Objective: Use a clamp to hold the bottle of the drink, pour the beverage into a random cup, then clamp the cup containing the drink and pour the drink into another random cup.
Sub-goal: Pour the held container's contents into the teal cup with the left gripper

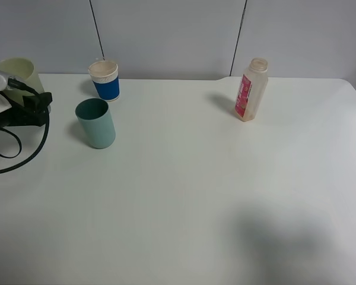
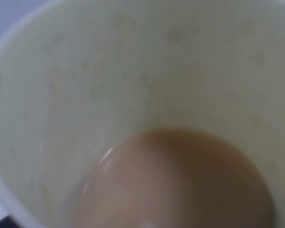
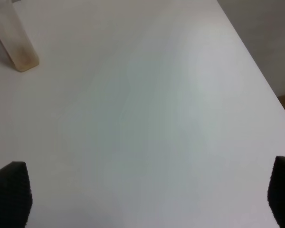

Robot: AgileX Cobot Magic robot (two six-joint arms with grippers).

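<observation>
A nearly empty clear bottle point(image 1: 251, 89) with a red label stands upright at the back right; its base shows in the right wrist view point(image 3: 14, 40). A teal cup point(image 1: 96, 123) and a blue paper cup point(image 1: 105, 80) stand at the back left. A pale yellow-green cup point(image 1: 16, 72) is at the far left, in my left gripper point(image 1: 32, 104). The left wrist view looks straight into that cup point(image 2: 133, 71), which holds brown drink point(image 2: 175, 185); the fingers are hidden. My right gripper point(image 3: 147, 199) is open and empty over bare table.
The white table point(image 1: 184, 178) runs to a grey wall at the back. A black cable point(image 1: 24, 157) loops through the air from the left arm's wrist. The table's right edge point(image 3: 256, 71) shows in the right wrist view.
</observation>
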